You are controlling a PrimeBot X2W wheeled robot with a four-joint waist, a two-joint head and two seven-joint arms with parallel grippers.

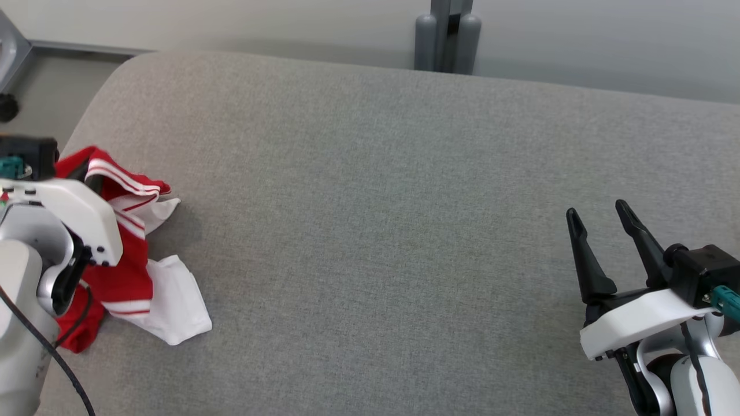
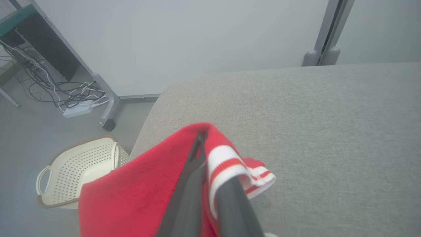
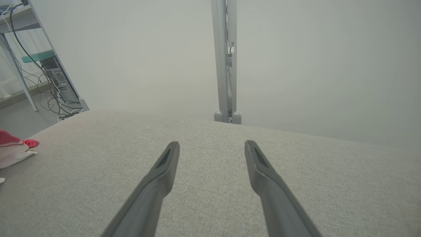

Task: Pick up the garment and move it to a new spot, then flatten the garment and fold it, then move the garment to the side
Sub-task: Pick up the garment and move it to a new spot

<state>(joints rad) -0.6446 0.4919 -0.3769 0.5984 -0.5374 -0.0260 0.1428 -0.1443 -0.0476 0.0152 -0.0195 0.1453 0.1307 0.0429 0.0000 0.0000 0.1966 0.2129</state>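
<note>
Nearest, in the left wrist view: left gripper (image 2: pixel 201 140) shut tight, its two long, dark, matte fingers pressed together on a fold of the garment (image 2: pixel 131 197). Red cloth soft and fleecy-looking, draped over the fingers on the left. Ribbed white cuff with red stripes curling off to the right.

From the head view, the whole heap's outline: crumpled at the near left edge of the cushion (image 1: pixel 376 202), red panels mixed with smooth white ones, striped bands on top. Partly covered by the left arm's glossy white wrist housing. Pinch itself plain from the left wrist camera.

Near right: right gripper (image 1: pixel 598 209) spread wide, nothing between its tapered fingers. Held over bare cushion, well apart from the garment. From the right wrist view, hollow slots near both fingertips, and a scrap of the red and white cloth far off at the left edge.

Cushion: grey woven fabric, flat and broad, with a rounded far left corner.

Beyond that corner, on the floor (image 2: pixel 19 138), shown by the left wrist view: cream perforated plastic basket (image 2: pixel 82 168) with a brown rim and loop handle, then a tangle of black and white cables (image 2: pixel 65 92). From the right wrist view, a dark computer tower (image 3: pixel 61 82) under a metal frame.

Farthest: grey metal post (image 1: pixel 446 34) with two rounded feet at the cushion's far edge, against a plain pale wall (image 3: pixel 312 65).
</note>
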